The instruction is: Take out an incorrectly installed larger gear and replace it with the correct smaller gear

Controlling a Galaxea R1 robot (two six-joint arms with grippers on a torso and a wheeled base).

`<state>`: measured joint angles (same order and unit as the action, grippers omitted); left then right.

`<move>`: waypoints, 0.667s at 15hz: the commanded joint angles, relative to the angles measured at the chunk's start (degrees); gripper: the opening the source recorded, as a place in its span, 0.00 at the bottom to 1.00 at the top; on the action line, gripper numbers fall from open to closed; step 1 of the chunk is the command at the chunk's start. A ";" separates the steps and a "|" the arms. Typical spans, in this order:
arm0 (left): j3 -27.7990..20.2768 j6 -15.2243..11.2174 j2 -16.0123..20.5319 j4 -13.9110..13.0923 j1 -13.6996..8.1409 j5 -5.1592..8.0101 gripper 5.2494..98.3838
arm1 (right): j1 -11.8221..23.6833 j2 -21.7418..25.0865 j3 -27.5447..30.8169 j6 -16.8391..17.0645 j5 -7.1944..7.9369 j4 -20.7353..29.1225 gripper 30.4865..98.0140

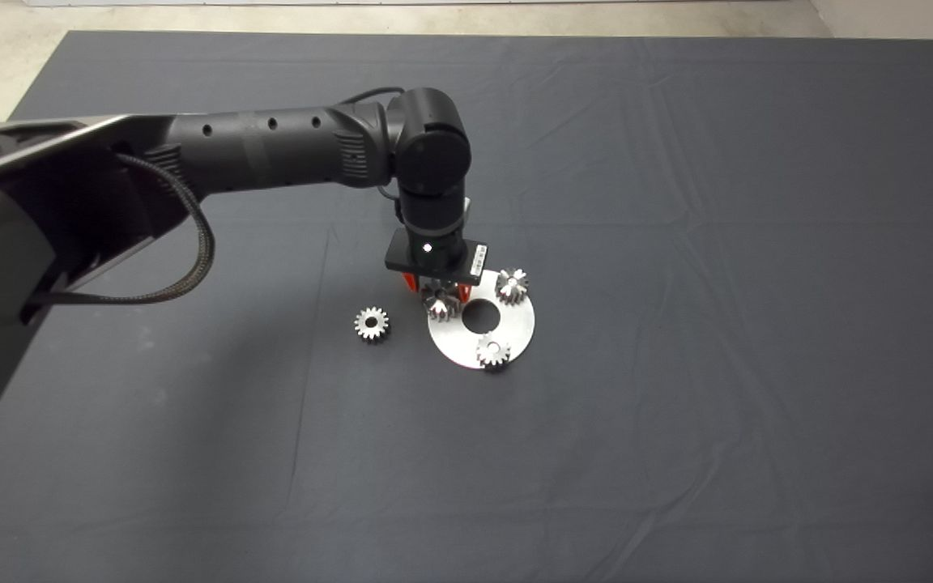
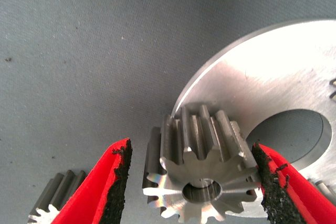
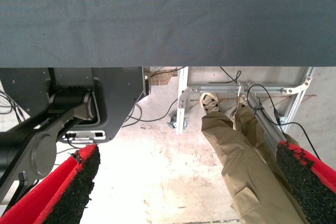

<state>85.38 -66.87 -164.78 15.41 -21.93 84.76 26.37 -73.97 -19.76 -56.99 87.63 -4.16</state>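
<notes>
The left gripper (image 2: 191,182) hung over the round plate's (image 1: 515,328) edge, its fingers apart on either side of the larger gear (image 2: 207,174), one pad touching it. The smaller gear (image 1: 371,324) lay on the mat (image 1: 677,243) beside the plate. The right gripper (image 3: 184,187) waited spread beyond the mat, a person's legs (image 3: 241,156) past it.

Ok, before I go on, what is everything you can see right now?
larger gear: one, bright silver steel, on the round plate's edge
fitted small gears: two, bright silver, on the plate
smaller gear: one, bright silver, loose on the mat beside the plate
round plate: one, silver, centre hole, mid-mat
mat: one, dark grey
person's legs: khaki trousers, floor beyond the mat
left end effector: red fingers, open astride the larger gear
right end effector: red fingers, open, parked off the mat
</notes>
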 commanded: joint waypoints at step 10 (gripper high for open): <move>-1.57 -0.28 0.02 -1.87 -1.19 1.55 0.44 | 0.27 0.18 0.00 0.13 0.88 1.96 0.86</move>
<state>84.37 -67.00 -164.78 14.80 -21.93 85.20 26.37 -73.97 -19.79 -57.00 87.63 -4.16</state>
